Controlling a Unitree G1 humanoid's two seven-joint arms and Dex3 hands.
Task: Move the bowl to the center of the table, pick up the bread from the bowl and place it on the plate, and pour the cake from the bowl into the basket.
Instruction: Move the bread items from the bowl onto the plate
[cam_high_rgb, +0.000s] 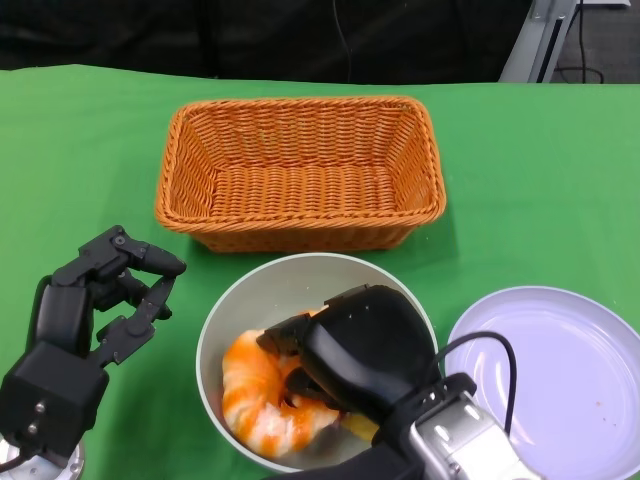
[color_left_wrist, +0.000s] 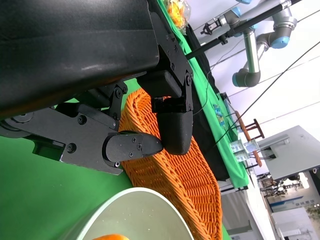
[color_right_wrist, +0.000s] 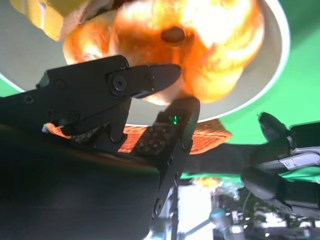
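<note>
One glazed orange bread ring lies in the pale round bowl, lower centre; right hand fingers reach it, grasp unclear. Pinch firmly before lifting toward the lavender plate. Left hand hangs closed.

woven wicker basket, glazed bread

The black many-fingered right hand is reaching forward, fingers curling downward; the black many-fingered left hand is hovering alongside, fingers closed, holding nothing
</note>
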